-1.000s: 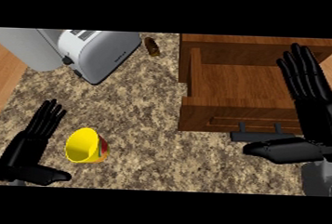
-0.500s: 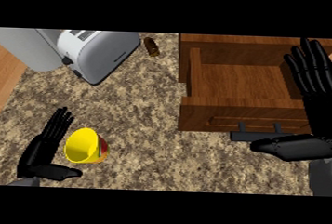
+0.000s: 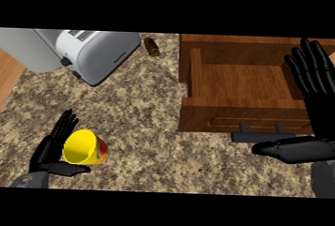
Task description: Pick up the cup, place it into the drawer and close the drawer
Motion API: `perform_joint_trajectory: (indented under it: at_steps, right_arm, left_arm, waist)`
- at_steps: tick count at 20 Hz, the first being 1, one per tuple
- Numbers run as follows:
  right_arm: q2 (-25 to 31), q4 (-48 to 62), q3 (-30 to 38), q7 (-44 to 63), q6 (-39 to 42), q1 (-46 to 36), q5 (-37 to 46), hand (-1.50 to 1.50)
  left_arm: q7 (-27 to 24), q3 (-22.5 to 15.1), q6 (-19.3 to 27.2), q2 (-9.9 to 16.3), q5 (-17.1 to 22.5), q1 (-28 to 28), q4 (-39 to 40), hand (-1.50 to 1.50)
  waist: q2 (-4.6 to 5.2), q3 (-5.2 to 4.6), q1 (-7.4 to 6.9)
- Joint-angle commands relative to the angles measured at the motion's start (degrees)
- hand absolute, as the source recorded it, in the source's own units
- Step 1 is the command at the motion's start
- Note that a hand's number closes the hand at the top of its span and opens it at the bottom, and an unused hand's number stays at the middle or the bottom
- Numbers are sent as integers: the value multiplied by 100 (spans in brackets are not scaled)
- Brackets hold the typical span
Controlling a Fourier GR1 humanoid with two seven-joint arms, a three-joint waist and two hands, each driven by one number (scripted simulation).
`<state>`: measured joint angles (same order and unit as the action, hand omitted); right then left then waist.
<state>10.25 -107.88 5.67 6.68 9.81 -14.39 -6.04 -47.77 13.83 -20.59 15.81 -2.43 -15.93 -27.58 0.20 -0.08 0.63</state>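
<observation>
Landmark: the open wooden drawer (image 3: 240, 87), standing out from the counter's far right.
Cup: yellow cup (image 3: 83, 147) stands upright on the granite counter (image 3: 149, 128), well left of the drawer and nearer the view's lower edge, mouth turned upward.
Left hand: left hand (image 3: 52, 150) just left of the cup, fingers straight and pointing up, thumb under the cup's rim; contact unclear.
Right hand: right hand (image 3: 316, 96) over the drawer's right side, fingers spread and straight, thumb stretched left beside the drawer's handle (image 3: 263, 132).
Toaster: silver toaster (image 3: 75, 50) well left of the drawer, at the far edge.
</observation>
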Motion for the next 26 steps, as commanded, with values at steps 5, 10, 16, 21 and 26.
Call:
perform_joint_trajectory:
  at_steps: [5,10,16,21,26]
  right_arm:
    - [56,38,45,0,79,-76,-47,-150]
    - [26,-11,59,38,61,-31,-77,-150]
    - [166,231,251,-89,147,-110,-122,-150]
    - [193,-9,242,255,122,-211,-247,-150]
    - [150,400,167,-43,89,-321,7,-150]
  left_arm:
    - [-1092,35,-18,-144,-169,-583,1198,-150]
    - [-1391,-31,-19,-84,-289,-635,1425,-150]
    - [-1700,-167,-120,-232,-409,-547,1477,-150]
    - [-1301,-89,-552,-325,-241,-923,1521,-150]
    - [-1694,-251,-632,-373,-327,-910,1202,150]
  waist:
    - [23,-12,57]
    - [27,-14,73]
    - [26,-12,53]
    - [27,-16,95]
    - [46,-16,38]
